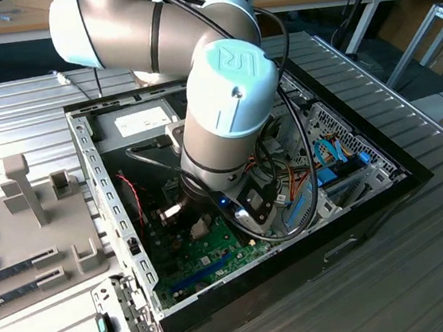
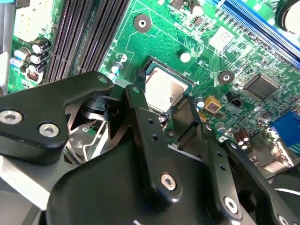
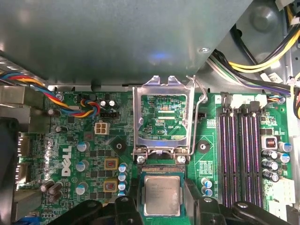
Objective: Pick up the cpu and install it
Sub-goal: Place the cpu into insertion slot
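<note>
The cpu (image 3: 161, 195), a small silver-topped square with a thin green rim, lies level over the socket on the green motherboard (image 3: 93, 154), just below the hinge of the raised metal socket frame (image 3: 162, 117). My gripper (image 3: 161, 199) straddles it, and a black finger (image 3: 134, 199) presses against each of two opposite edges. The second wrist view shows the cpu (image 2: 165, 90) held between the fingertips (image 2: 136, 96), with the socket's dark border around it. In the exterior view the arm's wrist (image 1: 227, 113) reaches down into the open computer case (image 1: 115, 218).
The grey power-supply box (image 3: 117, 37) stands close behind the socket frame. Black memory slots (image 3: 241, 154) run beside the socket, and bundles of coloured cables (image 3: 262, 70) hang near them. A blue slot (image 2: 262, 28) crosses the board. A grey fixture tray (image 1: 28, 228) lies outside the case.
</note>
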Robot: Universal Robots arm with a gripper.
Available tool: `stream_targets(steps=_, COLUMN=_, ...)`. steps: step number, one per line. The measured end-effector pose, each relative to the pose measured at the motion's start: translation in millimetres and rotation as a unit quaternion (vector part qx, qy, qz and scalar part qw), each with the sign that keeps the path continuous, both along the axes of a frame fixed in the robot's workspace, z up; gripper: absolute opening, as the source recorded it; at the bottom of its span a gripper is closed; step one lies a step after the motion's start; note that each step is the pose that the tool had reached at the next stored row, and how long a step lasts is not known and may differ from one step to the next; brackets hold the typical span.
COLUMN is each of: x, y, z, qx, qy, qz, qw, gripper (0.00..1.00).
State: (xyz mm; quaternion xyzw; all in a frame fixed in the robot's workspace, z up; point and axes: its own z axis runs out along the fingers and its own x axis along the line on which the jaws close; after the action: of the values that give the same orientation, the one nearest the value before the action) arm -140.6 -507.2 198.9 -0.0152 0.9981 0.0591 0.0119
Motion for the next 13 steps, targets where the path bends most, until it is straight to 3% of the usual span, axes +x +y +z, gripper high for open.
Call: stream_targets(steps=13, x=0.1, y=0.0, z=-2.1, qx=0.0005, qy=-0.0001, qz=0.013, qw=0.99992, gripper=0.47)
